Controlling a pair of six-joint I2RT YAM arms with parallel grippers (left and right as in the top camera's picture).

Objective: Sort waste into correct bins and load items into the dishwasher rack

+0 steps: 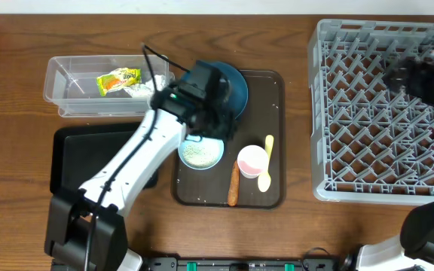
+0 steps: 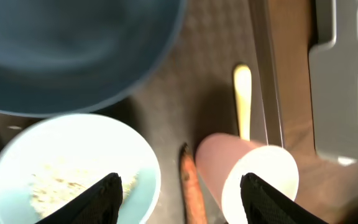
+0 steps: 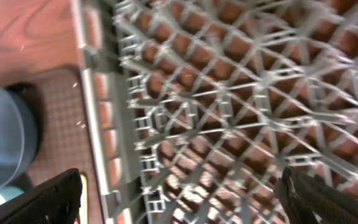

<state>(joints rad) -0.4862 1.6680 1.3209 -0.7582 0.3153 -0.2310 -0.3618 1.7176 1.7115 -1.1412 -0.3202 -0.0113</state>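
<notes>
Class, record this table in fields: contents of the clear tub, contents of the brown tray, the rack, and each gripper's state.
clear tub: wrapper, tissue
brown tray: blue plate, light blue cup holding rice, pink cup, spoon, carrot stick
rack: no dishes seen
left gripper: open, above brown tray
right gripper: open, above rack

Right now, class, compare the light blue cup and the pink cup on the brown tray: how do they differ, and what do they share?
Colour: the light blue cup is pale blue; the pink cup is pink outside, white inside.
Contents: the light blue cup holds white rice grains; the pink cup looks empty.
Width: the light blue cup's mouth looks wider than the pink cup's.
Both are round and sit on the dark brown tray.
</notes>
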